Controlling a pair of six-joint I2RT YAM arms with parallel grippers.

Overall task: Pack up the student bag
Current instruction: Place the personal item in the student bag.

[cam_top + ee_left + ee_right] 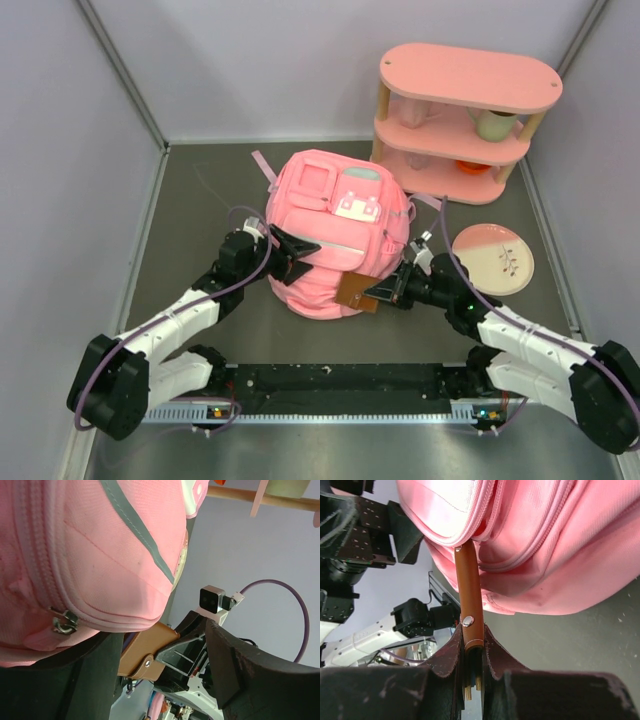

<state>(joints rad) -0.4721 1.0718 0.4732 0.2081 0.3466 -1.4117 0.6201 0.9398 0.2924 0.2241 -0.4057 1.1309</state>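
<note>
My left arm point(175, 318) and right arm point(525, 335): white link shells, black joint housings, fat black drum at each elbow. Purple cable point(272, 580) loops along each arm to the wrist. Both bolted to a black base rail point(340, 380) with a white toothed strip on its near edge. Jaws: matte black wedges, inner faces scuffed brownish. Right wrist has a small white camera block point(214, 599), black lens face, white plug on its purple lead.
</note>
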